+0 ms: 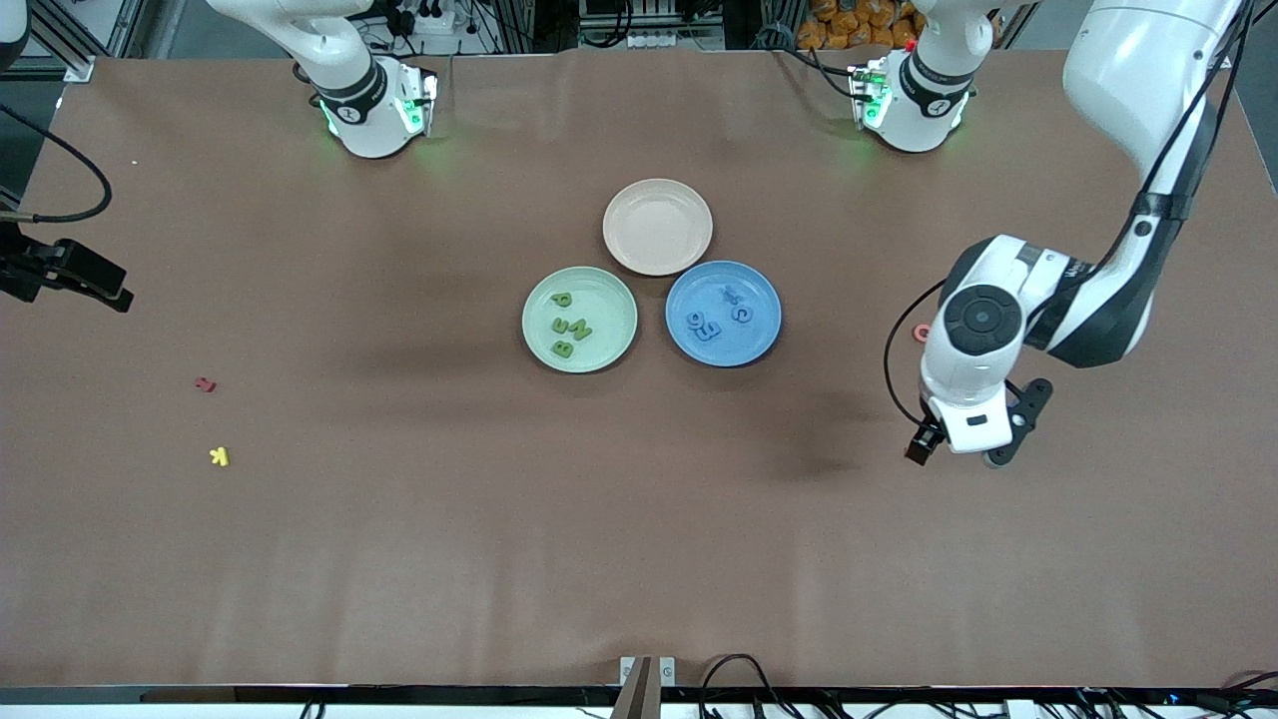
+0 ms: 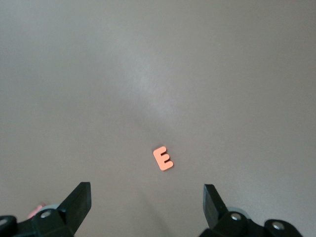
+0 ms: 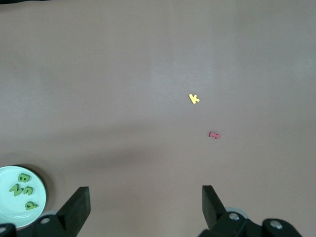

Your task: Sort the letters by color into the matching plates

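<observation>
The mint green plate (image 1: 611,300) holds several green letters (image 1: 569,328). Beside it, toward the left arm's end, the blue plate (image 1: 764,330) holds several blue letters (image 1: 714,318). My left gripper (image 1: 958,454) hangs open over bare table at its own end; its wrist view shows an orange E (image 2: 163,158) on the table just ahead of the left gripper (image 2: 146,193). My right gripper (image 1: 95,282) is open at the right arm's end. The right gripper (image 3: 144,193) looks down on a yellow K (image 3: 194,98), a red letter (image 3: 214,134) and the green plate (image 3: 42,200).
A pale pink plate (image 1: 689,205) with nothing in it sits farther from the front camera than the other two. The yellow K (image 1: 220,456) and the red letter (image 1: 206,383) lie loose toward the right arm's end. A red ring-shaped letter (image 1: 923,332) lies beside the left hand.
</observation>
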`<move>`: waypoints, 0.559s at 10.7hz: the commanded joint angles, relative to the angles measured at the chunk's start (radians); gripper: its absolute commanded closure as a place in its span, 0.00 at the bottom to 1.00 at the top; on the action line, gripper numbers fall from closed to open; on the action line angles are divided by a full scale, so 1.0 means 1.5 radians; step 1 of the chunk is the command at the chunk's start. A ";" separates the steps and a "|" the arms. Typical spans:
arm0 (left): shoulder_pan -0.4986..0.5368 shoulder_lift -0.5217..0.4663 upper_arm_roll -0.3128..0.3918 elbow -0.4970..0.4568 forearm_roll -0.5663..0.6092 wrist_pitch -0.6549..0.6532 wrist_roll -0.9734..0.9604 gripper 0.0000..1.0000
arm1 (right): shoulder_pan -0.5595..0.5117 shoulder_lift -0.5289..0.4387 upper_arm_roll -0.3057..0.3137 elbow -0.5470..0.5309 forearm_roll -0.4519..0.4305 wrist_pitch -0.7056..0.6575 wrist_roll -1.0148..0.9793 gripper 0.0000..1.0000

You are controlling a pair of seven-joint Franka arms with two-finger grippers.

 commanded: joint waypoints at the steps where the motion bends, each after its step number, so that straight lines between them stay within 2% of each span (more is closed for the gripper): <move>1: -0.015 -0.034 0.036 0.013 -0.074 -0.006 0.158 0.00 | -0.002 0.002 0.003 0.005 0.010 -0.006 0.002 0.00; 6: -0.011 -0.058 0.039 0.024 -0.140 -0.006 0.349 0.00 | -0.002 0.003 0.003 0.002 0.010 -0.006 0.001 0.00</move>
